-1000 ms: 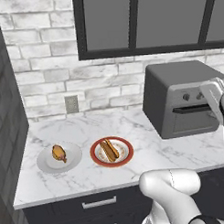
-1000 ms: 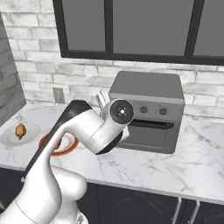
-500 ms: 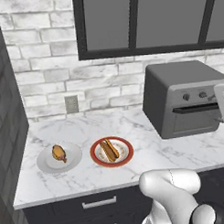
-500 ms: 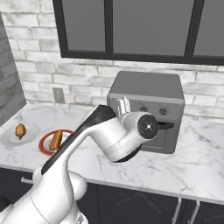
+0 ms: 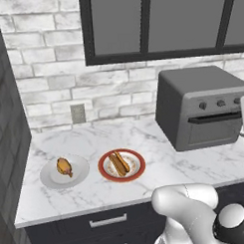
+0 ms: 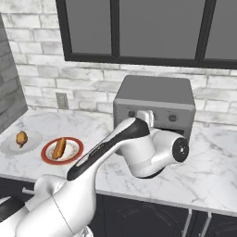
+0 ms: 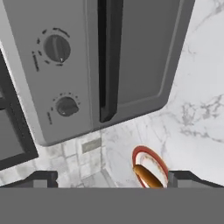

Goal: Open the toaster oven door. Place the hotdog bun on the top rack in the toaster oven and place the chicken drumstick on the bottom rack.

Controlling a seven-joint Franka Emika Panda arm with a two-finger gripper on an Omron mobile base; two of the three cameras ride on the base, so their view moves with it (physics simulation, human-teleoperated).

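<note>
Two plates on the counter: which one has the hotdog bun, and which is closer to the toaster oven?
The red-rimmed plate holds the hotdog bun and sits closer to the toaster oven. The plain grey plate, farther left, carries the chicken drumstick.

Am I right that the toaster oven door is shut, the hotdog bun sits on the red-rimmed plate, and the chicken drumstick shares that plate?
Not quite: the chicken drumstick lies on its own white plate, left of the red-rimmed plate holding the hotdog bun, as the left base view shows. The toaster oven door is shut.
</note>
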